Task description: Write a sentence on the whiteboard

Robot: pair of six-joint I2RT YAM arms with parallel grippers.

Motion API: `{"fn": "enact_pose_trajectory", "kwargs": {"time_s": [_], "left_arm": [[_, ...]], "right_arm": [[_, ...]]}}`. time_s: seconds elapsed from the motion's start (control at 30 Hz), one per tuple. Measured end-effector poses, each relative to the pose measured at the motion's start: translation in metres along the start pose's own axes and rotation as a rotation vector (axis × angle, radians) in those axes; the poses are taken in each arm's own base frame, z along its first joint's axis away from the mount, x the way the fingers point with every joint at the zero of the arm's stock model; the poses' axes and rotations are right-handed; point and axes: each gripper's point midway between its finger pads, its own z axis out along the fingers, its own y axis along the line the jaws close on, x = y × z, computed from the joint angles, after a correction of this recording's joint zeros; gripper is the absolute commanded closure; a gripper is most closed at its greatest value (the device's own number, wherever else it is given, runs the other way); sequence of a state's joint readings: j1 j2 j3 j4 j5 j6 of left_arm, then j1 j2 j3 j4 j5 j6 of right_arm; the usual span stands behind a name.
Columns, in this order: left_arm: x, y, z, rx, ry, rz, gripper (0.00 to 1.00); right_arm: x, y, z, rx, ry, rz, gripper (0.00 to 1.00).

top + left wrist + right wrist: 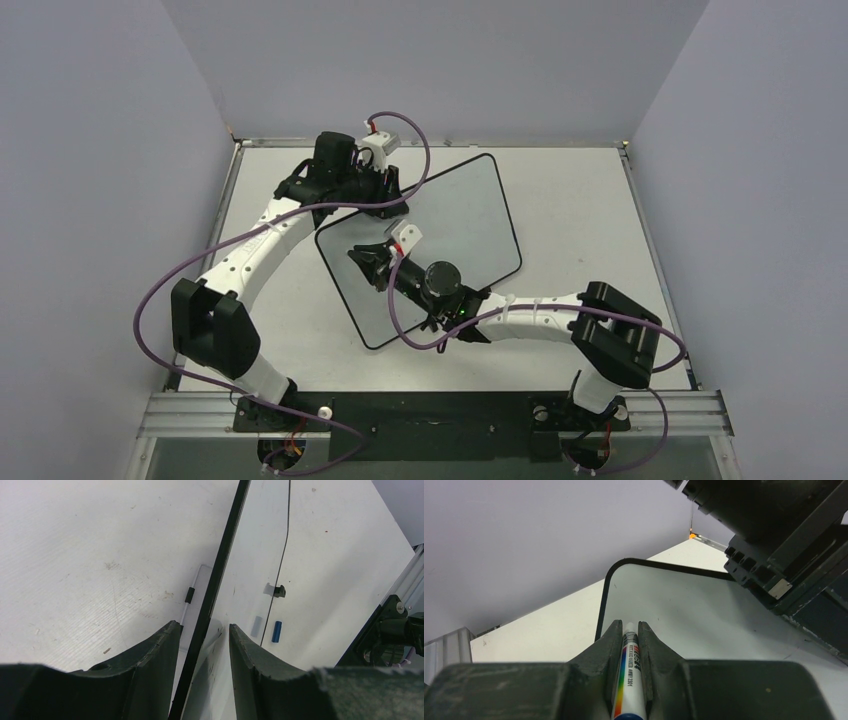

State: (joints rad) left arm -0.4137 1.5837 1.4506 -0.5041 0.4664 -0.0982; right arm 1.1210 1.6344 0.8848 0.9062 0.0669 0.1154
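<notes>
The whiteboard (460, 215) is held up at a slant over the middle of the table, a glossy white board with a thin black frame. My left gripper (388, 200) is at its far-left edge. In the left wrist view the jaws (202, 625) straddle the black frame of the whiteboard (250, 580), shut on it. My right gripper (372, 262) hovers over the board's left part, shut on a white marker (629, 670) with a rainbow stripe, its tip aimed at the whiteboard (684, 610) near a rounded corner. The sentence is out of view; the board's visible face is blank.
A blue marker cap (276, 631) lies on the table beside the board, near one small black foot (280, 590). The left arm's dark housing (774, 530) looms close above the board. Grey walls enclose the table (590, 200), with a metal rail (680, 410) along its near edge.
</notes>
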Motion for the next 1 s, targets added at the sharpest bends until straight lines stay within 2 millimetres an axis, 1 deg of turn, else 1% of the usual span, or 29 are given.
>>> {"fn": "enact_pose_trajectory", "kwargs": {"time_s": [0.17, 0.27, 0.33, 0.57, 1.0], "left_arm": [[0.0, 0.002, 0.001, -0.011, -0.005, -0.008, 1.0], [0.0, 0.002, 0.001, -0.015, -0.006, -0.015, 1.0], [-0.001, 0.003, 0.002, -0.016, -0.011, -0.016, 1.0], [-0.001, 0.003, 0.001, -0.019, -0.023, -0.012, 1.0], [-0.001, 0.002, -0.001, -0.018, -0.03, -0.01, 1.0]], "right_arm": [[-0.016, 0.0, 0.005, 0.01, -0.045, 0.006, 1.0], [-0.02, -0.001, 0.008, 0.018, -0.059, 0.008, 1.0], [-0.018, -0.002, 0.01, 0.023, -0.058, 0.007, 1.0], [0.002, -0.006, 0.012, 0.044, -0.013, -0.001, 1.0], [0.0, -0.009, 0.016, 0.068, -0.018, 0.002, 1.0]]}}
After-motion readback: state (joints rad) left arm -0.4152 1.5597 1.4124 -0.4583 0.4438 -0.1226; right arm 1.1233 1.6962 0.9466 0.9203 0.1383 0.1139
